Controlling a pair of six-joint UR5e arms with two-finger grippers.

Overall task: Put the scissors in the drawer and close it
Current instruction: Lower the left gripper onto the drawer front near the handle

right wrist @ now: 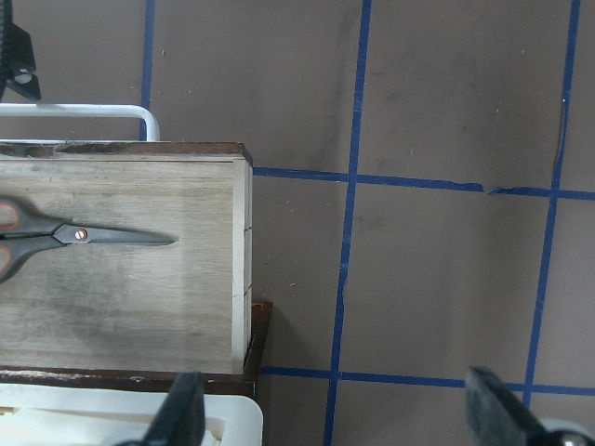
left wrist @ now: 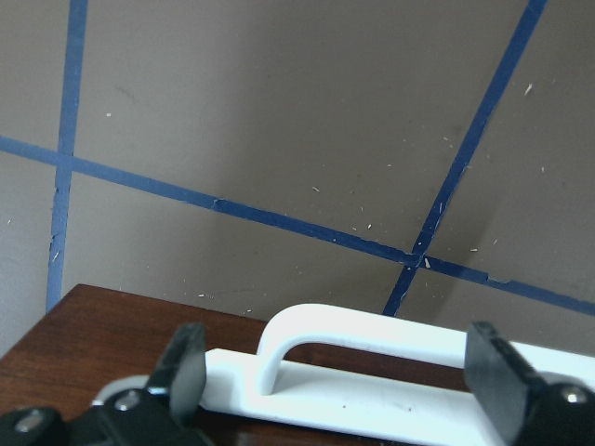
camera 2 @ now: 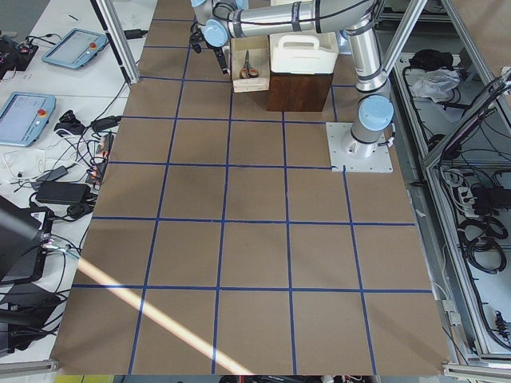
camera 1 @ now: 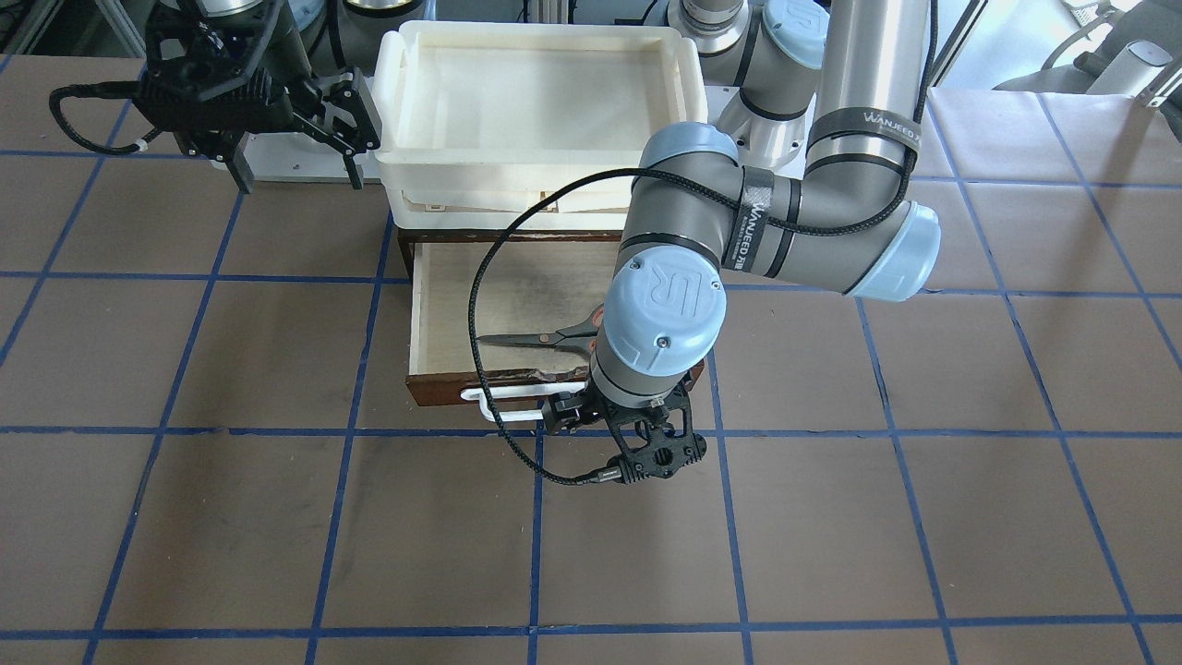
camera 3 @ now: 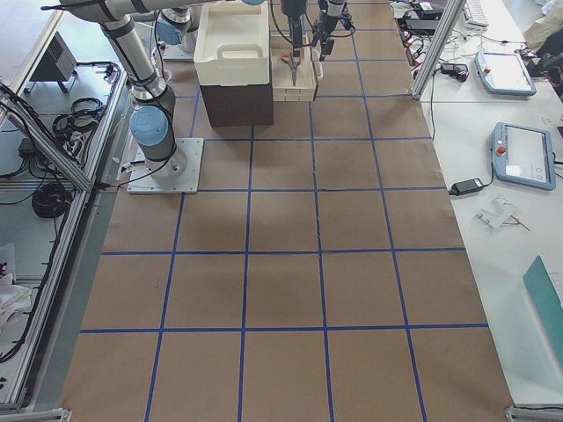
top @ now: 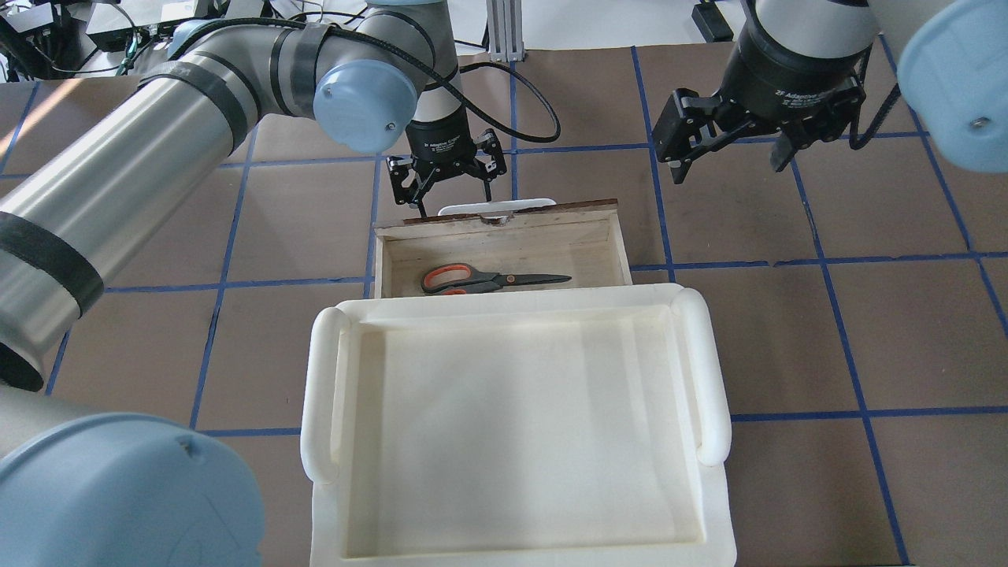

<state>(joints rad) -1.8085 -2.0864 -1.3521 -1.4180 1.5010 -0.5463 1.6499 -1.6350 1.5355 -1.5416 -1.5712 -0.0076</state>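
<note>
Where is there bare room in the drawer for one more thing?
In the drawer, bare wood lies past the tip of the scissors, up to the side wall, and in a strip between them and the front board. It is crowded at the handle, where the left gripper hovers open, and at the back, under the white bin.

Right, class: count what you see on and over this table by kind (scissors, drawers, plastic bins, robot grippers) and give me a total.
scissors: 1
drawer: 1
plastic bin: 1
grippers: 2, the left gripper and the right gripper
Total: 5
</note>
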